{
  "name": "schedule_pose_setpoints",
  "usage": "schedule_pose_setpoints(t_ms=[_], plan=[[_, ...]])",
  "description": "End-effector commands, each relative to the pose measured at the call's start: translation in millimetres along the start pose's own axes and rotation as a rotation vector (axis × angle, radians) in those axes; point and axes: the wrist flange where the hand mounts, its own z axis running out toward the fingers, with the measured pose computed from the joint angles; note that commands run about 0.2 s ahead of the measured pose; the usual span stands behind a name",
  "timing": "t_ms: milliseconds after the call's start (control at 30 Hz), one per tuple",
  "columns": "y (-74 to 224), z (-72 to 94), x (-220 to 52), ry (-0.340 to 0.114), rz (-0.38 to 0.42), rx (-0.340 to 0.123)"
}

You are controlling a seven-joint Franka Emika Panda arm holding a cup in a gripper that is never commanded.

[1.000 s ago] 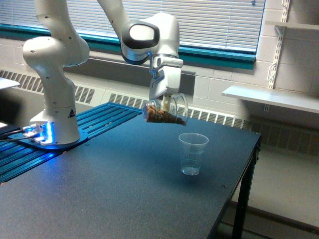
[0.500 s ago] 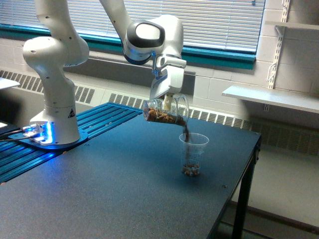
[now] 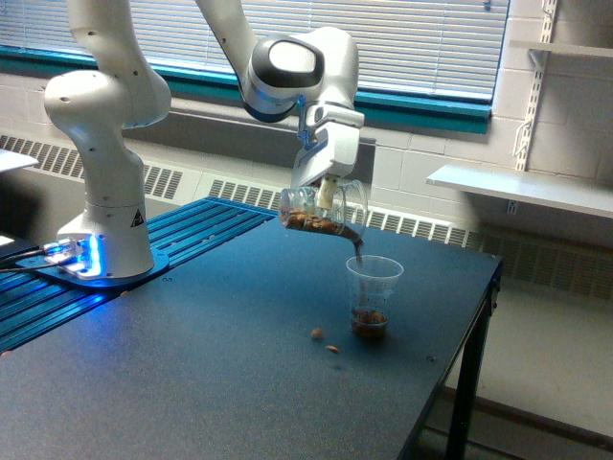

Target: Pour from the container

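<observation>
Looking at your pincer (image 3: 328, 196), you see it clenched on the jar (image 3: 322, 209), lying sideways in the air. Its mouth points to the exterior view's right, just above the cup (image 3: 373, 295). Two bits (image 3: 324, 340) lie on the worktop (image 3: 192, 383).

Clear ribbed container (image 3: 322, 209), thin see-through plastic cup (image 3: 373, 292), glossy white arm (image 3: 105, 115), matt dark finely textured table (image 3: 192, 374).

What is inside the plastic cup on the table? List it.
The plastic cup holds a shallow layer of brown pieces at its bottom, with a thin brown stream falling in from the tilted container. What the pieces are cannot be told. Two stray pieces lie outside on the table.
</observation>
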Motion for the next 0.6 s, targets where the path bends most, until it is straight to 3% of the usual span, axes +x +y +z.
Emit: schedule_pose_setpoints(t_ms=[33, 600], plan=[[-8, -5.1, 6, 0.013, -0.016, -0.014], [-5, -17.6, 19, 0.022, -0.076, -0.09]])
